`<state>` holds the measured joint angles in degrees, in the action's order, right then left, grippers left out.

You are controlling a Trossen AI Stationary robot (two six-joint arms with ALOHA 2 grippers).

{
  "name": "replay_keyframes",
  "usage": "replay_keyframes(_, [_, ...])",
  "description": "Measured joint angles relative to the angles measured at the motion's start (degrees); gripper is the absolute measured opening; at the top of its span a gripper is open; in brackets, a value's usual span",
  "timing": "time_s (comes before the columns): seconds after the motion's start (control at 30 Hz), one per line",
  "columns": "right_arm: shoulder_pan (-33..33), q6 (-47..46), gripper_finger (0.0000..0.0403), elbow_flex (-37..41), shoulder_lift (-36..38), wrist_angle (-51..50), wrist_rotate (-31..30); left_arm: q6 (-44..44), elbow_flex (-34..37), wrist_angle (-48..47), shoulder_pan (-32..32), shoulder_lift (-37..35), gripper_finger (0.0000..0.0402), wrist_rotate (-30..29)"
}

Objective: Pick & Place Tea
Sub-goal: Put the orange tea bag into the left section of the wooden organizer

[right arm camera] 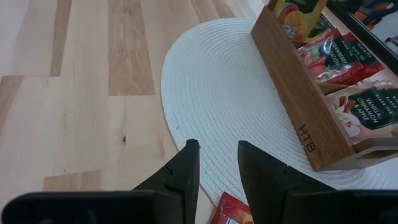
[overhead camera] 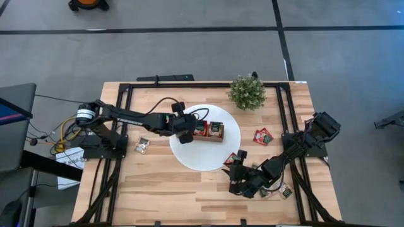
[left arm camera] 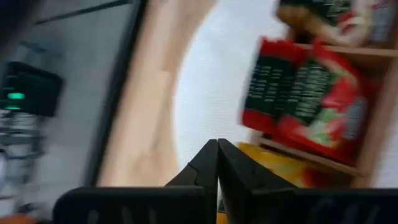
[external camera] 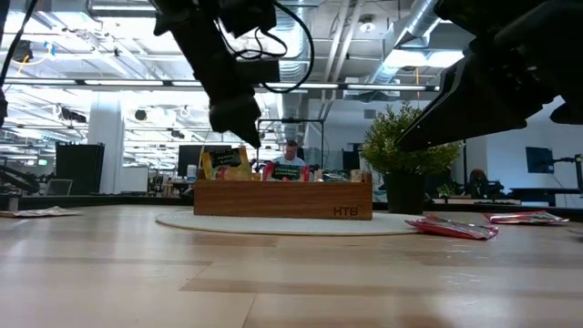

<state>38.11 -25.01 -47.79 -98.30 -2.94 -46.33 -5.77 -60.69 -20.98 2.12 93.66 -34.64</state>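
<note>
Wooden table (overhead camera: 189, 183), low view alone shows office, wrist views sachet print (right arm camera: 367, 112)

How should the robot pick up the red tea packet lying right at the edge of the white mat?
Probably from straight above. The red tea packet lies flat, partly on the white mat, so its thin edges are the part to pinch. The right hand hovers open just over it; its fingers could close across the packet's width.

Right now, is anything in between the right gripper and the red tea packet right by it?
Nothing visible is. The right gripper hangs open just above the red tea packet at the white mat's edge; only bare mat and table show around it. The wooden box sits farther off.
</note>
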Motion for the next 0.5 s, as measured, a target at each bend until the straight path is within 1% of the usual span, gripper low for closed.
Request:
replay_keyframes(0.03, [0.00,0.02,0.0102,0.00,0.00,-0.02,0.00,-0.28,-0.24,-0.53,-0.32,-0.15,0.0000,-1.68])
replay_keyframes(0.1, [0.00,0.04,0.0102,0.00,0.00,-0.02,0.00,0.92,-1.35,-5.17,-1.35,-1.37,0.0000,-3.66])
replay_keyframes(0.17, [0.00,0.04,0.0102,0.00,0.00,-0.27,0.00,4.85,-3.20,-11.32,-2.15,-2.55,0.0000,-3.24])
replay_keyframes(0.23, [0.00,0.04,0.0102,0.00,0.00,-0.40,0.00,9.98,-4.21,-18.67,-2.24,-2.94,0.0000,0.77])
replay_keyframes(0.3, [0.00,0.02,0.0102,0.00,0.00,-0.63,0.00,14.15,-4.03,-23.46,-2.16,-2.94,0.0000,6.27])
replay_keyframes(0.37, [0.00,-0.04,0.0102,0.00,0.00,-0.66,0.00,16.26,-3.33,-23.23,-2.11,-2.92,0.0000,8.69])
replay_keyframes(0.5, [0.11,-0.39,0.0102,0.00,0.00,-0.87,0.00,15.36,-1.07,-18.12,-2.11,-1.10,0.0000,6.87])
